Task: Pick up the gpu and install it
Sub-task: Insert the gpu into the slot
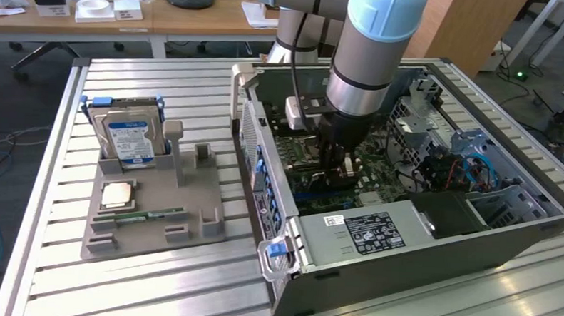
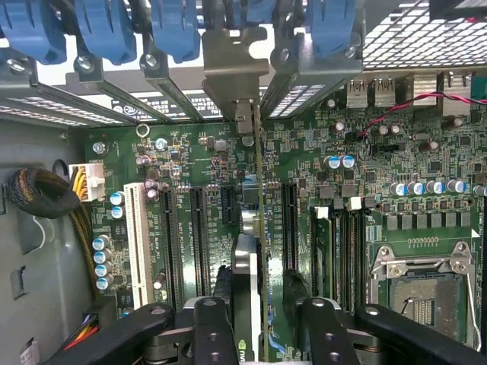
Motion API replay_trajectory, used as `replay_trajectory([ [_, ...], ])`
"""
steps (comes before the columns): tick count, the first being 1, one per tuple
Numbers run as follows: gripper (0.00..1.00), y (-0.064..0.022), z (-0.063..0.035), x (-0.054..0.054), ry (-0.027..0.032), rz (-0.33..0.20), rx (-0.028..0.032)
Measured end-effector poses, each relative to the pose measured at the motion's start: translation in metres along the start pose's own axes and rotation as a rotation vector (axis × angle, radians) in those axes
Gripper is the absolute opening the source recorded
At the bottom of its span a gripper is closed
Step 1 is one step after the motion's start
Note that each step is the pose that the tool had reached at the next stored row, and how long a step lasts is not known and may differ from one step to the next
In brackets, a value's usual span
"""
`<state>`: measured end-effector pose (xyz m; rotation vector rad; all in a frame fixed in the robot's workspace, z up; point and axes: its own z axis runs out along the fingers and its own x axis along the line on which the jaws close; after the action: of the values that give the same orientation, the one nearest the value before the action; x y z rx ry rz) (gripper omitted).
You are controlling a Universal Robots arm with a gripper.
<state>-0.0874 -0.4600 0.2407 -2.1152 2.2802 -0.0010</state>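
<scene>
Install step, near its end — gpu (image 2: 257,228) stands edge-on in a motherboard (image 2: 426,160) slot inside the case (image 1: 392,241), bracket at the rear opening; gripper (image 2: 259,323) fingers straddle the card, apparently parted off it — any next move calls for confirming full seating

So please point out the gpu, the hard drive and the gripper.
gpu (image 2: 259,228): wrist view, thin top edge of the card.
hard drive (image 1: 131,138): exterior view, blue label.
gripper (image 1: 341,176): exterior view, between the fingertips.
</scene>
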Motion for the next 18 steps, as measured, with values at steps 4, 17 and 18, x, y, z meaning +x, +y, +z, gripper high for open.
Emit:
replay_trajectory([
  [4, 0.4, 0.0, -0.0007, 0.0, 0.0003, 0.0, -0.0002],
  [17, 0.4, -0.0001, -0.0014, 0.001, -0.0001, -0.001, -0.0001],
  [18, 0.4, -0.0001, -0.0014, 0.001, -0.0001, -0.001, -0.0001],
])
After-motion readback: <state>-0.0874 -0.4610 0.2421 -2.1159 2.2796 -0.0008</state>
